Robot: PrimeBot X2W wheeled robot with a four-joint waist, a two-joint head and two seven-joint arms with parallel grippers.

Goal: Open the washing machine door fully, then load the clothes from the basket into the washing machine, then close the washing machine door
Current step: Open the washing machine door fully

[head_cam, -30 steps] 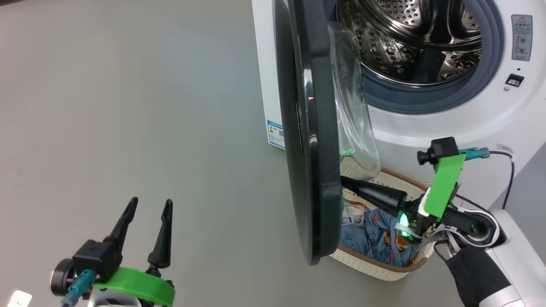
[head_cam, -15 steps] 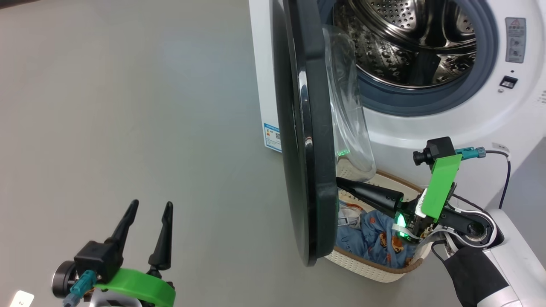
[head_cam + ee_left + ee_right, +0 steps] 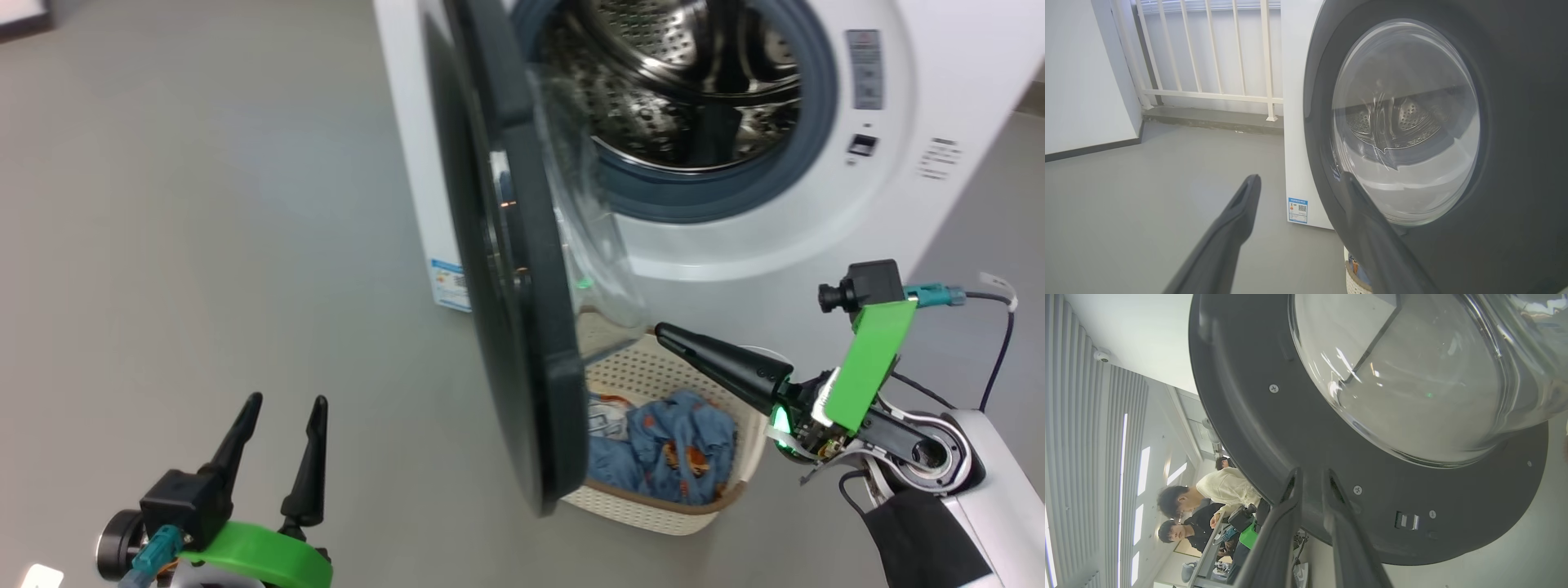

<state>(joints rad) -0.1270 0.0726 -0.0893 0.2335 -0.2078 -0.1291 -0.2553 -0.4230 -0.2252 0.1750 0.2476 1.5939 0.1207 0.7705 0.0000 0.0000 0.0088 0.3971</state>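
Observation:
The washing machine (image 3: 735,237) shows its steel drum, and the washing machine door (image 3: 506,310) stands swung out, edge-on to me. Below the door sits the basket (image 3: 653,506) with the blue clothes (image 3: 678,441) in it. My right gripper (image 3: 665,331) hovers above the basket's far rim, pointing at the door's inner face (image 3: 1298,428) and a little apart from it. Its jaws show a narrow gap with nothing between them in the right wrist view (image 3: 1310,475). My left gripper (image 3: 282,404) stands open at the lower left, on the door's outer side (image 3: 1453,122).
Grey floor spreads out left of the machine. A white railing (image 3: 1208,94) and a wall close off the back. A blue label (image 3: 1297,210) is stuck low on the machine's side. People (image 3: 1216,490) sit at a desk beyond the door.
The head camera has turned, shifting the whole picture left. My right gripper's tip, earlier tucked against the door's inner rim, now stands free of it with its jaws slightly parted.

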